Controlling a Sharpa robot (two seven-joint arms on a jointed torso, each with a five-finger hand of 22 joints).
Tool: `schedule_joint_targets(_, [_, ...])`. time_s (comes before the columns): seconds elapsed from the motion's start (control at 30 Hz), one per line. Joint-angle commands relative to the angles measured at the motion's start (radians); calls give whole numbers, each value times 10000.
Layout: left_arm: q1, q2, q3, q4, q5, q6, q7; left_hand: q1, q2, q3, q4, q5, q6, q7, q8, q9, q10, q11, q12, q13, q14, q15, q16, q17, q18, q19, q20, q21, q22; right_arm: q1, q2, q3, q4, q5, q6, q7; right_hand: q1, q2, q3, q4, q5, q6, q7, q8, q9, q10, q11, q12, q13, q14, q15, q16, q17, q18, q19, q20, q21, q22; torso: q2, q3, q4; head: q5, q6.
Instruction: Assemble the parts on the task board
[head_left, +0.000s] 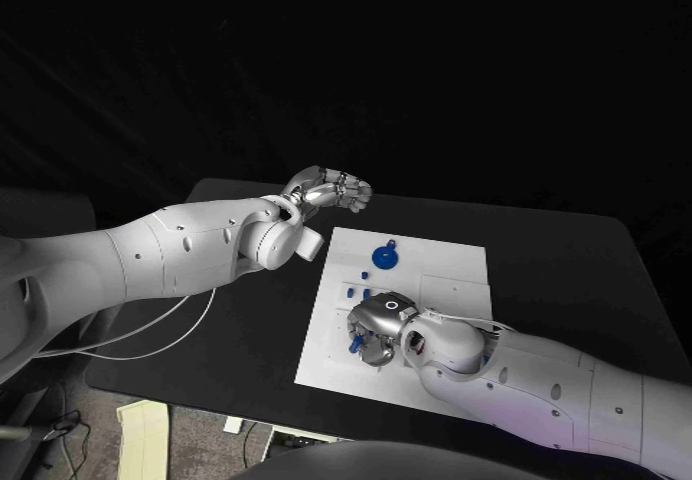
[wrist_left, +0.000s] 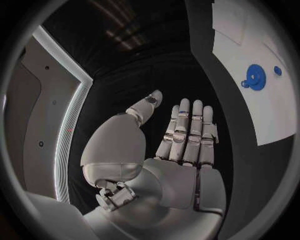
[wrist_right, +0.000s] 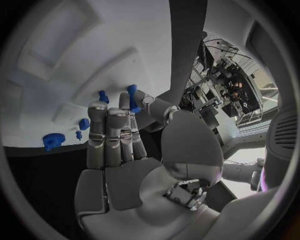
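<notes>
The task board (head_left: 447, 275) lies at the centre of the black counter (head_left: 577, 260), with a round blue part (head_left: 385, 257) on its far-left area and smaller blue parts (head_left: 355, 293) just nearer. The right hand (head_left: 378, 328) rests over the near-left portion of the board, pinching an elongated blue part (wrist_right: 132, 96) between thumb and fingertips. The left hand (head_left: 329, 189) hovers off the board beyond its far-left corner, fingers extended and holding nothing.
</notes>
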Motion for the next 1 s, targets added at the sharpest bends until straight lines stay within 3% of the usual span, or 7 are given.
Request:
schedule_joint_targets(0.03, [8, 16, 7, 17, 45, 125, 62, -46, 26, -28, 53, 2, -41, 46, 50, -9, 12, 39, -31, -11, 68, 18, -69, 10, 188, 80, -18, -61, 16, -28, 0, -21, 21, -121, 152, -30, -23, 79, 17, -59, 34, 135, 29, 100, 169, -49, -23, -16, 16, 42, -58, 34, 14, 689, 41, -18, 50, 194, -7, -6, 4, 2, 0])
schedule_joint_targets(0.53, [8, 32, 7, 17, 45, 135, 59, -45, 24, -29, 59, 2, -43, 47, 52, -13, 12, 39, -31, -16, 68, 17, -77, 16, 186, 81, -19, -70, 21, -61, 220, -74, 2, 46, 763, 62, -52, 93, 21, -90, 42, 140, 29, 91, 168, -48, -24, -26, 34, 44, -59, 36, 18, 689, 44, -20, 59, 192, -5, -10, 4, -3, -8])
schedule_joint_targets(1.0, [7, 56, 6, -21, 45, 156, 49, -46, 23, -30, 67, 3, -47, 48, 53, -17, 10, 41, -32, -21, 69, 17, -86, 24, 184, 83, -19, -79, 28, -122, 243, -100, -118, 193, 611, 7, -135, 94, 25, -135, 77, 99, 51, 43, 153, -95, -3, -74, 60, 22, -40, 10, 8, 689, 8, -4, 49, 182, -7, -6, -5, 20, -30])
